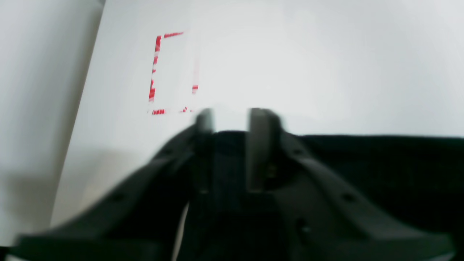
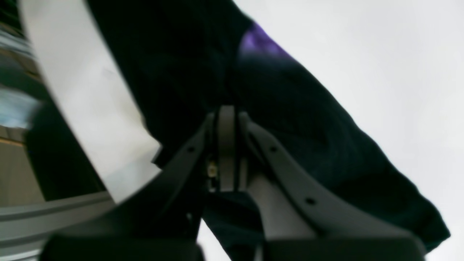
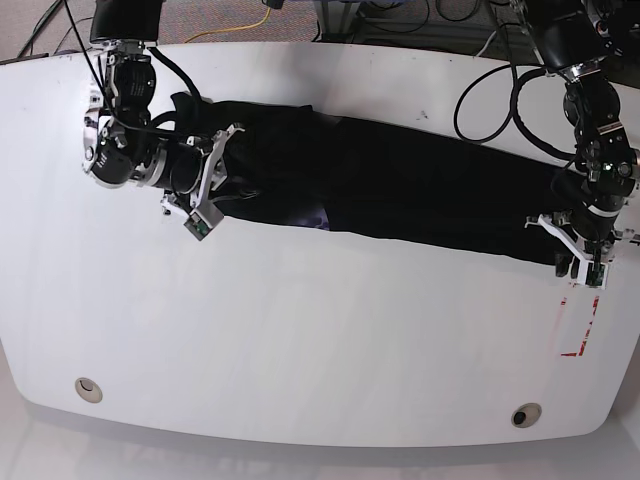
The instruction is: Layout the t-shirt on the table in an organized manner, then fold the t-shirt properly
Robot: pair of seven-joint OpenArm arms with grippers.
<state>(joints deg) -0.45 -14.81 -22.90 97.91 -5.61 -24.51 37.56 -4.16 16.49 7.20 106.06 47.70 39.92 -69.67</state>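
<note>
Black cables (image 3: 490, 75) and a yellow cable (image 3: 240, 28) lie beyond the far edge (on brownish floor (image 3: 220, 15)).

Overhead base view of whole table (image 3: 300, 330); two close wrist views along each hand.

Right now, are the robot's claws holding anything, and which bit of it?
No. The right gripper is shut on nothing above the t-shirt near its neck end, by the purple patch. The left gripper is closing above its opposite end's edge; it is empty too.
</note>
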